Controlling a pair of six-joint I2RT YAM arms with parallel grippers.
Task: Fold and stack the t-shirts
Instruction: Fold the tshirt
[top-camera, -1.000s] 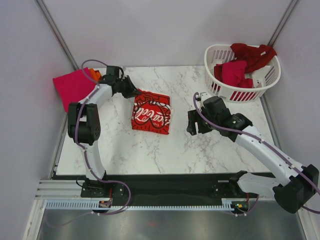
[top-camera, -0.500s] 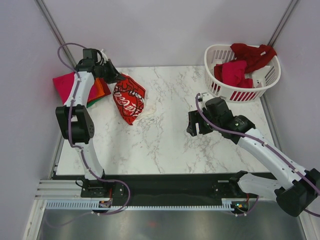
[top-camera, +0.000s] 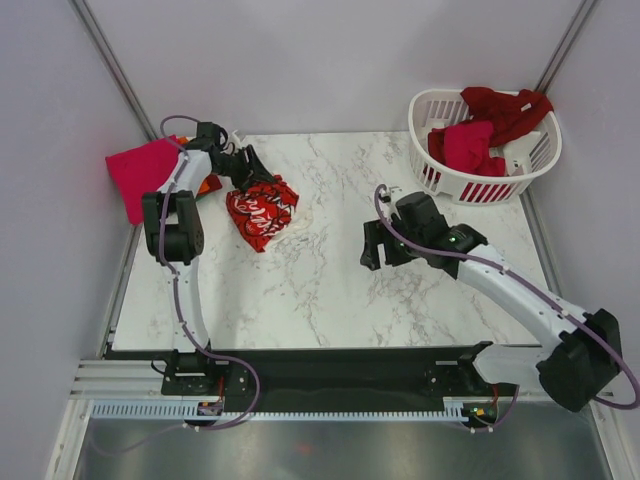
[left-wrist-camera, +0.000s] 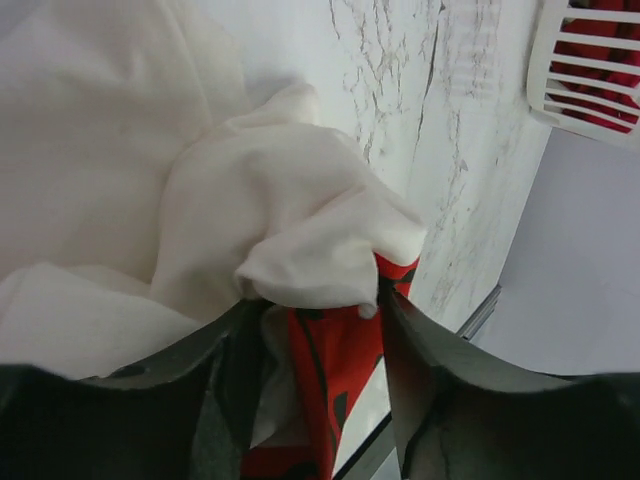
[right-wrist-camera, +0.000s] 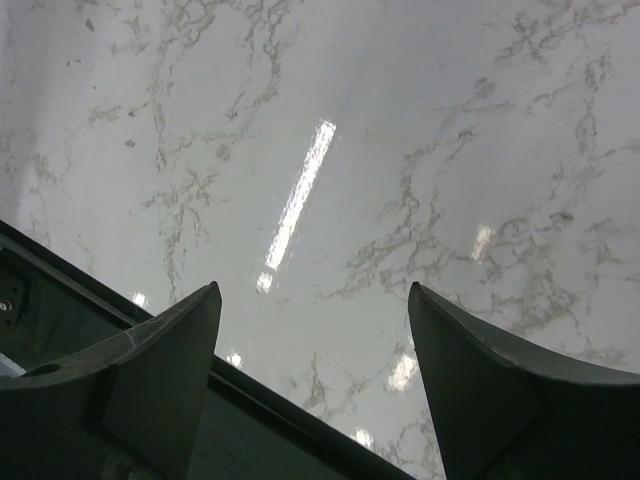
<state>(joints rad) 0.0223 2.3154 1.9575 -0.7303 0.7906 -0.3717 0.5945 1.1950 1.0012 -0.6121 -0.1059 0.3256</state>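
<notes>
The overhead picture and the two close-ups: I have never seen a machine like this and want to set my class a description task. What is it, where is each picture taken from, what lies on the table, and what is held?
It is two robot arms bolted at the table's near edge, each ending in a two-finger gripper. The overhead picture comes from a fixed camera above and behind them. Each close-up comes from a camera on one wrist, looking past its own fingers. On the marble table lie a crumpled red Coca-Cola t-shirt, a magenta t-shirt at the far left corner, and a white laundry basket holding red t-shirts. The left gripper has its fingers either side of bunched red and white cloth; whether it grips cannot be told. The right gripper hangs open over bare marble, holding nothing.
</notes>
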